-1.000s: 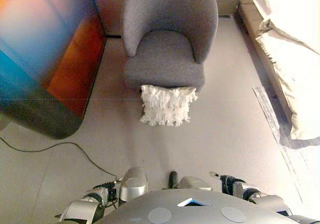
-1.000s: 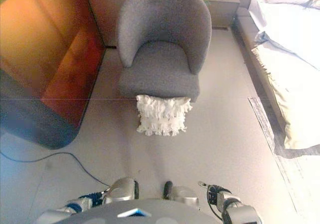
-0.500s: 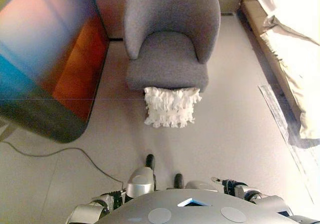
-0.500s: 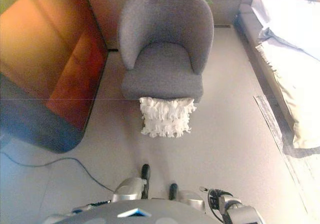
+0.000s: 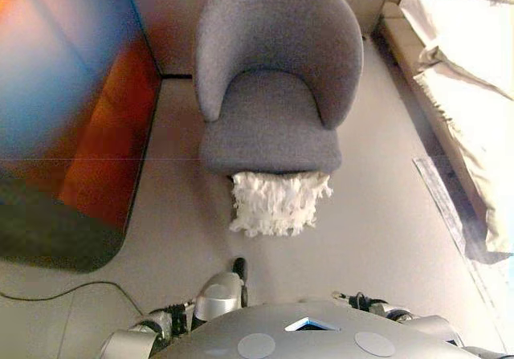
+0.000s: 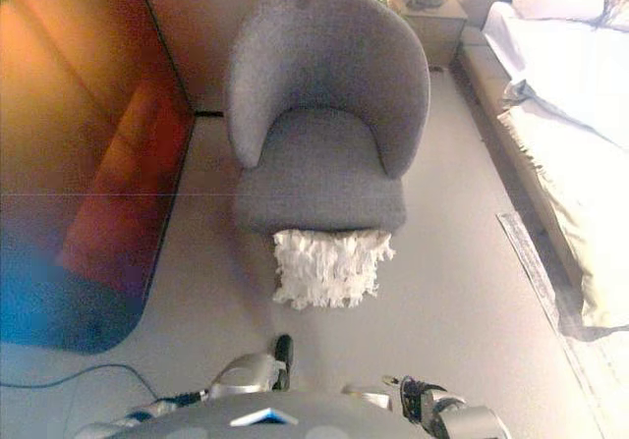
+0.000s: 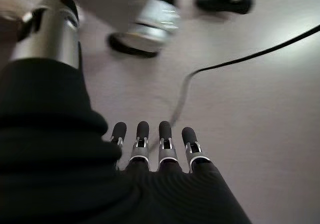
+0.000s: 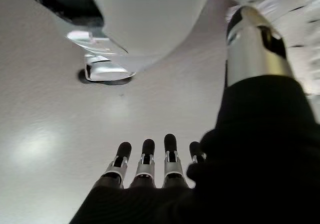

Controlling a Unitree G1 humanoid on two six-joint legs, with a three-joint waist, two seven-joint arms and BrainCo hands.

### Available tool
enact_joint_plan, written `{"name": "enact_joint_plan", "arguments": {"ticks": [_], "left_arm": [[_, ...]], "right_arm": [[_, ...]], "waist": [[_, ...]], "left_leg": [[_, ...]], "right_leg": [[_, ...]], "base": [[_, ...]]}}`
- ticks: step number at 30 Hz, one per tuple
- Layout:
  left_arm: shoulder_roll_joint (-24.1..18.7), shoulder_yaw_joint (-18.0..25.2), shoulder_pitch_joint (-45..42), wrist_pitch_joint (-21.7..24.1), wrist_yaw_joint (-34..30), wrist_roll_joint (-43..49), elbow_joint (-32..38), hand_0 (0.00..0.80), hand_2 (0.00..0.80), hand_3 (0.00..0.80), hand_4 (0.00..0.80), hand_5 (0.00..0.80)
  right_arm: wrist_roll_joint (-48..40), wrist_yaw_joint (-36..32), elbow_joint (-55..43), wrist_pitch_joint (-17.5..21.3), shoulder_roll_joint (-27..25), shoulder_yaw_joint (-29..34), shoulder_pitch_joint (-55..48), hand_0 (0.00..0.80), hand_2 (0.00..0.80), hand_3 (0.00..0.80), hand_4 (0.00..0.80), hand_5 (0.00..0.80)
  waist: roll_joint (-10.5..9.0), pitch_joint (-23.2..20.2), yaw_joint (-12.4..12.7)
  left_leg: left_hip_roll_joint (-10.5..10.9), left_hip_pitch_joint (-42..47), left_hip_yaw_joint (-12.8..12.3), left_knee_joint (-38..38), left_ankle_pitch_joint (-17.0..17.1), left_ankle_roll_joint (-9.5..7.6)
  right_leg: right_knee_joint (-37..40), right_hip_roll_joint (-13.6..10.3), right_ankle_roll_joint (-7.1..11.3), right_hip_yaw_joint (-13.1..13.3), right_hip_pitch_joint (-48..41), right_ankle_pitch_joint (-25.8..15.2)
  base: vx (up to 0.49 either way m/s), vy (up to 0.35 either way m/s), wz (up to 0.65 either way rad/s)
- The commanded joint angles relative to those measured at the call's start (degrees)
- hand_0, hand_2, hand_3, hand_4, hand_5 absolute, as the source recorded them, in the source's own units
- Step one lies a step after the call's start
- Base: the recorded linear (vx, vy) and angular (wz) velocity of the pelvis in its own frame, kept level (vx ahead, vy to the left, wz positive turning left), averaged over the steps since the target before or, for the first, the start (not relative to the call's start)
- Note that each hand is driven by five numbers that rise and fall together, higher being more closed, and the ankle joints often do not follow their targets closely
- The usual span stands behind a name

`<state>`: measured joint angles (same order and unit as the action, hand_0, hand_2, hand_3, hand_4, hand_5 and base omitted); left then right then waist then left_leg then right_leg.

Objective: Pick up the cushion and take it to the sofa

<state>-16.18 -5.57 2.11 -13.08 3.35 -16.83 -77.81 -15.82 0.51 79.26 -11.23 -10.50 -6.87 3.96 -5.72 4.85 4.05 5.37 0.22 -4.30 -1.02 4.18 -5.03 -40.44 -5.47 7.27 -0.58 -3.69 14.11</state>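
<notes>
Closer now, the white cushion (image 5: 279, 204) leans on the grey chair (image 5: 273, 86), centre frame. Both my hands, left hand (image 7: 155, 156) and right hand (image 8: 150, 171), hang with straight fingers, holding nothing.

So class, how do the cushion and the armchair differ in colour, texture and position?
The cushion is white; the armchair is grey. The cushion has a shaggy, ruffled surface; the armchair's fabric is smooth. The cushion leans on the floor against the armchair's front edge; the armchair stands upright. Both are soft furnishings.
</notes>
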Motion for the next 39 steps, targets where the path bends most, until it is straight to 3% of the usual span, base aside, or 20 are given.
{"name": "enact_joint_plan", "arguments": {"ticks": [1, 4, 7, 9, 13, 17, 19, 22, 25, 26, 27, 28, 29, 31, 33, 34, 35, 36, 39], "left_arm": [[-0.15, -1.14, 0.96, -0.12, -0.41, 2.92, -1.44, 0.0, 0.0, 0.0, 0.0, 0.0], [-0.15, -1.07, 2.25, -1.03, -0.44, 2.25, -0.96, 0.0, 0.0, 0.0, 0.0, 0.0], [0.2, -1.95, 3.68, -2.51, -0.09, 0.59, -0.9, 0.0, 0.0, 0.0, 0.0, 0.0], [0.74, -2.01, 3.69, -2.39, 0.19, 0.07, -1.53, 0.0, 0.0, 0.0, 0.0, 0.0], [1.57, -1.2, 2.82, -0.65, 0.65, 0.07, -3.58, 0.0, 0.0, 0.0, 0.0, 0.0], [1.56, -0.84, 1.6, 0.39, 1.38, 0.08, -3.42, 0.0, 0.0, 0.0, 0.0, 0.0], [1.45, -0.27, 0.93, 0.88, 1.74, -0.21, -3.31, 0.0, 0.0, 0.0, 0.0, 0.0], [1.6, 0.77, 0.5, 1.01, 2.25, 0.1, -3.1, 0.0, 0.0, 0.0, 0.0, 0.0], [1.68, 1.4, -0.38, 1.98, 2.06, 0.2, -3.3, 0.0, 0.0, 0.0, 0.0, 0.0], [1.8, 1.75, -0.71, 2.75, 2.27, -0.9, -3.23, 0.0, 0.0, 0.0, 0.0, 0.0], [1.9, 2.15, -0.85, 3.18, 2.05, -1.12, -3.03, 0.0, 0.0, 0.0, 0.0, 0.0], [2.2, 1.92, -0.68, 2.93, 1.49, -0.56, -2.42, 0.0, 0.0, 0.0, 0.0, 0.0], [2.63, 0.97, -0.3, 2.55, 1.26, -0.38, -2.01, 0.0, 0.0, 0.0, 0.0, 0.0], [3.25, -0.35, 0.06, 2.45, 1.48, -0.67, -1.92, 0.0, 0.0, 0.0, 0.0, 0.0], [3.5, -1.03, 0.56, 1.94, 2.11, -1.61, -1.78, 0.0, 0.0, 0.0, 0.0, 0.0], [3.39, -1.0, 0.6, 1.77, 1.9, -1.54, -1.54, 0.0, 0.0, 0.0, 0.0, 0.0], [3.24, -0.67, 0.72, 1.45, 1.43, -1.07, -1.43, 0.0, 0.0, 0.0, 0.0, 0.0], [3.15, -0.55, 1.03, 1.28, 0.76, -0.66, -1.58, 0.0, 0.0, 0.0, 0.0, 0.0], [2.87, -0.8, 1.34, 1.59, -0.51, 1.42, -2.14, 0.0, 0.0, 0.0, 0.0, 0.0]], "right_arm": [[-4.37, 1.32, -1.53, 0.63, -2.17, 0.1, 0.44, 0.0, 0.0, 0.0, 0.0, 0.0], [-4.64, 2.6, -1.97, 1.4, -2.37, 0.86, 0.89, 0.0, 0.0, 0.0, 0.0, 0.0], [-5.33, 2.67, -3.01, 2.01, -3.03, 0.29, 0.62, 0.0, 0.0, 0.0, 0.0, 0.0], [-7.03, 2.74, -3.7, 3.27, -3.31, 0.11, 0.11, 0.0, 0.0, 0.0, 0.0, 0.0], [-5.82, 2.54, -3.79, 3.85, -3.67, 0.99, -0.26, 0.0, 0.0, 0.0, 0.0, 0.0], [-4.38, 2.13, -3.15, 5.07, -3.1, 2.01, -1.4, 0.0, 0.0, 0.0, 0.0, 0.0], [-3.56, 1.92, -2.98, 5.5, -2.79, 1.76, -2.07, 0.0, 0.0, 0.0, 0.0, 0.0], [-1.25, 2.03, -2.87, 4.86, -2.86, 1.57, -2.09, 0.0, 0.0, 0.0, 0.0, 0.0], [-0.84, 1.3, -3.0, 4.13, -3.81, 0.54, -1.54, 0.0, 0.0, 0.0, 0.0, 0.0], [-0.43, 1.02, -3.05, 3.65, -4.22, -0.01, -1.21, 0.0, 0.0, 0.0, 0.0, 0.0], [0.05, 1.0, -2.95, 3.22, -4.64, -0.24, -0.96, 0.0, 0.0, 0.0, 0.0, 0.0], [-0.18, 1.38, -2.93, 2.63, -5.04, -0.42, -0.71, 0.0, 0.0, 0.0, 0.0, 0.0], [-1.15, 1.87, -2.91, 2.43, -5.33, -0.62, -0.41, 0.0, 0.0, 0.0, 0.0, 0.0], [-1.87, 1.91, -2.59, 2.43, -5.93, -0.66, 0.47, 0.0, 0.0, 0.0, 0.0, 0.0], [-2.51, 2.2, -2.31, 2.49, -6.5, -0.76, 1.91, 0.0, 0.0, 0.0, 0.0, 0.0], [-3.05, 2.49, -2.55, 2.64, -6.57, -0.96, 1.97, 0.0, 0.0, 0.0, 0.0, 0.0], [-3.6, 2.67, -2.7, 2.47, -6.51, -1.07, 2.2, 0.0, 0.0, 0.0, 0.0, 0.0], [-4.38, 2.77, -2.66, 2.58, -6.33, -1.26, 2.32, 0.0, 0.0, 0.0, 0.0, 0.0], [-4.61, 2.0, -2.33, 2.69, -5.75, -0.62, 1.47, 0.0, 0.0, 0.0, 0.0, 0.0]], "waist": [[2.6, -1.97, -0.38], [3.55, -1.33, -1.65], [4.98, 0.38, -3.47], [4.73, 1.19, -4.55], [3.86, 1.18, -5.64], [3.72, 1.27, -6.49], [3.09, 0.59, -6.34], [2.8, -0.29, -6.52], [3.23, -0.96, -6.14], [3.27, -0.9, -5.7], [3.09, -0.63, -5.16], [2.74, -0.08, -4.21], [2.72, 0.51, -3.51], [3.3, 1.36, -2.76], [4.76, 2.86, -2.13], [5.0, 3.46, -1.68], [4.72, 3.32, -1.38], [4.81, 2.99, -1.55], [5.53, 1.89, -2.7]], "left_leg": [[-0.77, -5.87, -0.47, 3.66, -3.16, -0.53], [-1.32, -2.96, -0.93, 3.37, -4.37, -0.3], [-2.47, 2.51, 1.06, 1.6, -5.47, 0.59], [-2.25, 4.46, 2.17, 1.83, -7.27, 0.99], [-1.62, 7.3, 3.77, 2.8, -10.96, 1.42], [-3.07, 10.67, 4.81, 3.73, -13.96, 1.31], [-4.14, 12.42, 4.29, 4.53, -15.64, 1.95], [-6.3, 13.74, 3.57, 5.6, -16.45, 3.35], [-9.46, 12.84, 3.09, 10.93, -10.56, 6.2], [-10.39, 10.27, 2.77, 16.18, -6.23, 7.3], [-10.7, 6.99, 2.38, 21.89, -4.03, 7.58], [-10.5, 2.36, 1.82, 26.08, -2.26, 7.55], [-9.9, -0.5, 1.12, 26.07, -3.21, 7.23], [-8.56, -1.64, -0.09, 21.95, -4.51, 7.06], [-7.07, -3.56, -1.55, 14.04, -1.83, 7.93], [-6.29, -5.71, 0.04, 14.28, -0.27, 8.28], [-4.92, -4.48, 1.54, 13.11, -2.82, 7.45], [-4.43, -2.19, 1.95, 9.83, -4.89, 6.92], [-4.14, 1.71, 2.62, 3.52, -5.42, 6.61]], "right_leg": [[8.62, 4.66, 0.06, -2.69, -1.39, -16.52], [14.87, 3.61, -0.88, -5.76, 2.87, -14.51], [21.54, 2.32, -2.43, -7.57, 8.92, -14.12], [29.99, 0.94, -2.33, -6.61, 10.62, -16.22], [44.15, -2.95, -0.18, -4.35, 12.36, -24.73], [43.66, -4.27, 0.0, -2.02, 12.71, -26.19], [41.37, -4.42, -0.14, -3.77, 11.74, -25.69], [39.94, -3.53, -0.68, -3.52, 10.86, -23.99], [39.0, -1.7, -2.66, -5.27, 10.13, -22.01], [39.69, -0.94, -3.87, -5.72, 8.86, -21.26], [40.22, -0.66, -4.92, -6.35, 7.48, -20.6], [40.93, -0.74, -5.76, -7.21, 5.42, -19.87], [41.71, -0.89, -5.72, -8.03, 3.62, -19.27], [42.71, -1.14, -5.1, -9.02, 1.73, -18.56], [44.25, -0.69, -4.5, -9.53, -0.17, -18.04], [44.81, -0.62, -4.68, -9.11, -0.81, -17.89], [45.38, -1.33, -4.29, -9.22, -0.57, -18.17], [45.44, -1.65, -4.07, -9.63, -0.25, -18.28], [45.44, -1.33, -3.61, -9.64, -0.12, -18.33]], "base": [[0.308, 0.042, 0.12], [0.264, 0.034, 0.04], [0.23, -0.02, -0.02], [0.275, -0.086, 0.14], [0.328, -0.113, 0.13], [0.342, -0.168, 0.16], [0.357, -0.244, 0.4], [0.35, -0.269, 0.45], [0.271, -0.266, 0.07], [0.217, -0.291, 0.02], [0.221, -0.324, -0.09], [0.164, -0.239, -0.21], [0.149, -0.144, -0.21], [0.121, 0.009, -0.04], [0.107, 0.093, 0.05], [0.059, 0.094, -0.01], [0.054, 0.132, -0.16], [0.074, 0.161, -0.33], [0.104, 0.165, -0.32]]}}
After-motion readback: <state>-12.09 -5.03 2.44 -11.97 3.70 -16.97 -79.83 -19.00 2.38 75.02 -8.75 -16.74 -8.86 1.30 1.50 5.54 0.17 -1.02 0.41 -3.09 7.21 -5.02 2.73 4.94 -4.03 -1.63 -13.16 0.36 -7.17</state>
